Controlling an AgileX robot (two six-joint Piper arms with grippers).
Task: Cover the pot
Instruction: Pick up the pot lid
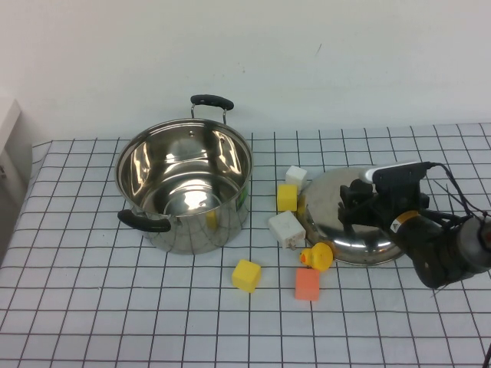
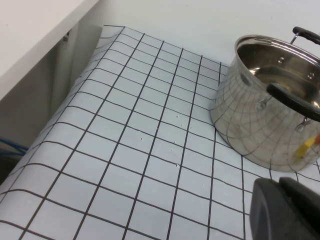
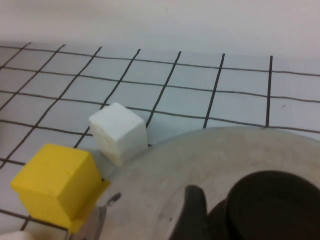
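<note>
right arm (image 1: 441,249): we see a black, rounded, bulky body at the table's right side, matte with a slight sheen
wrist housing (image 1: 399,173): we see a white oblong block on top of the arm's front end, with a dark body under it
cables (image 1: 453,184): we see thin black wires looping from the housing back along the arm
marking (image 1: 398,224): we note a small yellow-orange patch on the black casing
right gripper (image 1: 357,201): we see black, blocky fingers
left gripper (image 2: 287,212): we see only a dark grey, rounded, matte edge in the left wrist view
</note>
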